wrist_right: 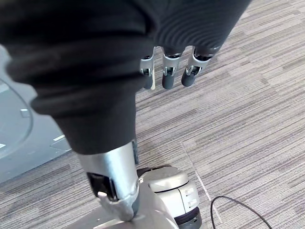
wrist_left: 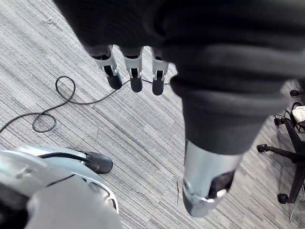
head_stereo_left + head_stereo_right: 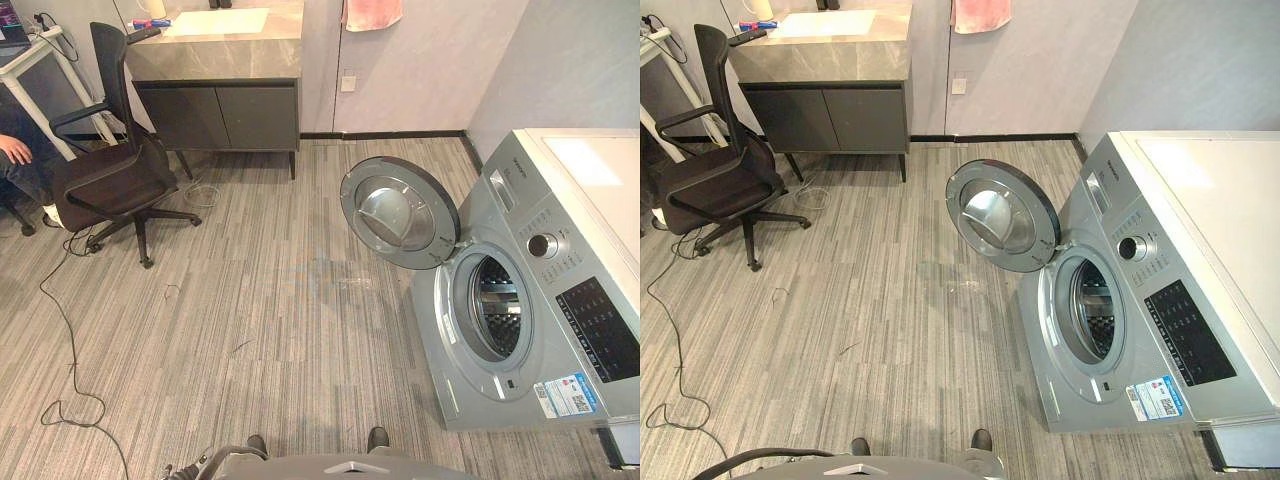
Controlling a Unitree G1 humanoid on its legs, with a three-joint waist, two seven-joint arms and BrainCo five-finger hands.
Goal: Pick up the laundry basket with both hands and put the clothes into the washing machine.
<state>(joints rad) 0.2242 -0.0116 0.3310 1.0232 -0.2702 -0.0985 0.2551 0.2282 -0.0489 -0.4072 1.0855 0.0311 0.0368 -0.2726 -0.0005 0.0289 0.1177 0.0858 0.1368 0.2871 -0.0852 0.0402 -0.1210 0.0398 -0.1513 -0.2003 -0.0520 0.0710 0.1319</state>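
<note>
Grey striped floor (image 3: 260,320) runs across the room. Over it hang the left hand (image 2: 135,71) and the right hand (image 1: 169,71), the fingers of both loosely straight and holding nothing. To the right stands the washing machine (image 3: 530,300), its round door (image 3: 398,212) swung wide open. Farther back are an office chair (image 3: 110,170) at the left and a sink cabinet (image 3: 220,100) against the wall.

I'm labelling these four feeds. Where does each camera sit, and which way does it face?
Left eye view: on the head, looking down at the washing machine, its open door, an office chair and a sink cabinet.
Right eye view: beside it on the head, sharing that whole scene.
Left wrist view: from the left wrist, down along the open left hand at the floor.
Right wrist view: likewise, along the open right hand.
</note>
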